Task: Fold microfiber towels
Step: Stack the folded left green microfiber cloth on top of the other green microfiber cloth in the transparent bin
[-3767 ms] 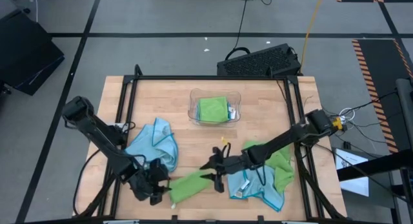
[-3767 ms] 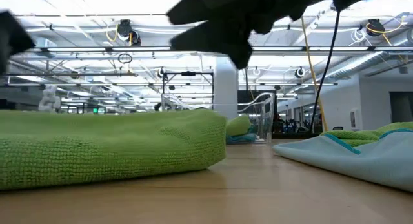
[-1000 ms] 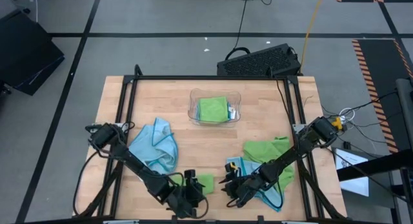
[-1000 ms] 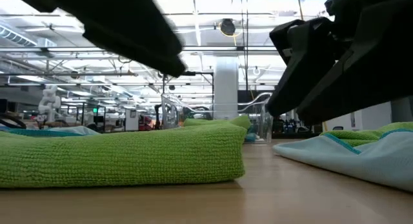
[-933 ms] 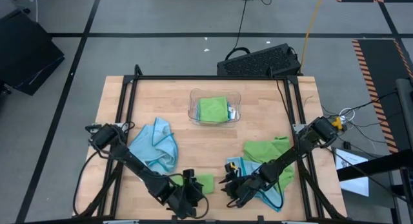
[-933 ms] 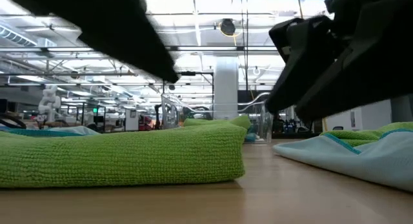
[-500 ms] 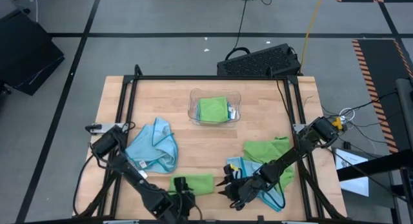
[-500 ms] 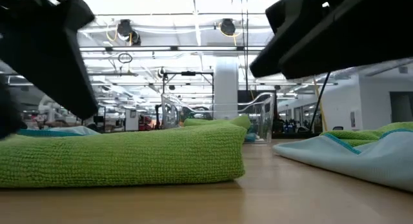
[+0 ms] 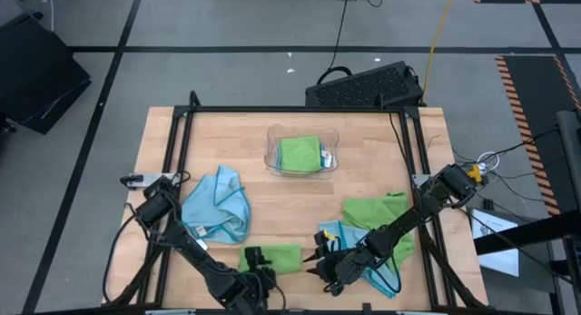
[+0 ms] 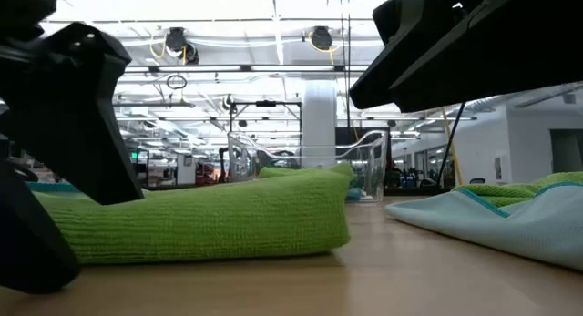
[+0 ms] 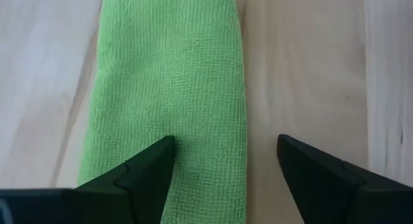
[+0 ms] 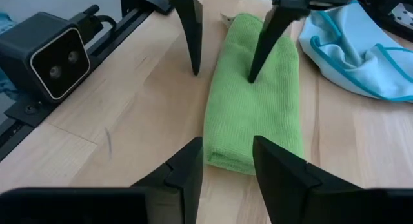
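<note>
A lime green microfiber towel point(image 9: 281, 258), folded into a long narrow strip, lies flat on the wooden table near its front edge. My left gripper point(image 9: 257, 258) stands open at the strip's left end, pointing steeply down. One finger is over the cloth and the other over the bare wood beside it point(image 11: 224, 141). My right gripper point(image 9: 320, 260) hovers open just off the strip's right end, above the table, with nothing between its fingers point(image 12: 227, 140). My left gripper comes from above, pointing down, and straddles one long edge of the folded green towel. One fingertip point(image 12: 251, 75) rests on the strip's top face point(image 11: 187, 130) near its left end. The other fingertip point(image 12: 195, 70) meets the table beside it. The towel lies flat.
A crumpled light blue towel point(image 9: 218, 206) lies at the left. A green towel point(image 9: 377, 215) and a blue one point(image 9: 349, 251) lie heaped at the right. A clear tray point(image 9: 272, 161) at the centre back holds a folded green towel. The low camera's box point(image 12: 51, 56) sits at the front edge.
My left gripper has moved in toward the table's centre, sunk, and tipped more steeply down. It now covers part of the left end of the folded green towel, which has been turned straight, along the front edge. My right gripper has tipped up a little.
</note>
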Available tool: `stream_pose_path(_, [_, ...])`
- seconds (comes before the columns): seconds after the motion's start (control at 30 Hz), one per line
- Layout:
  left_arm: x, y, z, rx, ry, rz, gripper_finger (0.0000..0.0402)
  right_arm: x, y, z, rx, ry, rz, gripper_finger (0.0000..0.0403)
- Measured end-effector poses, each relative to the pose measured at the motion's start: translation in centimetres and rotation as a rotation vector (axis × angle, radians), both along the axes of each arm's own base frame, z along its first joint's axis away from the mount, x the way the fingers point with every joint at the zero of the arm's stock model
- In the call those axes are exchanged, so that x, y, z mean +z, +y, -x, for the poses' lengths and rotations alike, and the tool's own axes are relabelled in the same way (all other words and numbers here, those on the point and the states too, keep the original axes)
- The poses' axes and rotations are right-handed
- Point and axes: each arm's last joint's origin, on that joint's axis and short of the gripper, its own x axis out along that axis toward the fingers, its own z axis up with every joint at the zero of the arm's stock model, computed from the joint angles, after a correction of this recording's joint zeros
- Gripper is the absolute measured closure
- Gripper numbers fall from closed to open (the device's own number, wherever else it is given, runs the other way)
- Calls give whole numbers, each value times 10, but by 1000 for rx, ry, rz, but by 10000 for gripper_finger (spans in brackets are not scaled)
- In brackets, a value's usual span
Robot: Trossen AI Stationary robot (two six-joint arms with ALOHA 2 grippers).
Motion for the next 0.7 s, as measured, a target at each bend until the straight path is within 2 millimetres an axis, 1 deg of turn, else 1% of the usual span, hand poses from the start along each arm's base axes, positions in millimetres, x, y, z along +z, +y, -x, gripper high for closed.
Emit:
stream_pose_path(0.1, [-1,6,-2,38,52,35,127,0,0,0,5,-1,10,275])
stream_pose_path(0.2, [-1,10,-2,46,93,46,154,0,0,0,7,-2,14,275])
stream_pose_path(0.37, [-2,24,-7,68,188,58,239,0,0,0,10,-2,16,275])
stream_pose_path(0.53, [-3,35,-14,3,254,46,321,0,0,0,9,-1,14,275])
stream_pose_path(0.63, [-2,38,-16,-36,275,29,373,0,0,0,9,-1,13,275])
stream_pose_path(0.7, [1,40,-16,-57,281,27,387,0,0,0,9,-5,10,275])
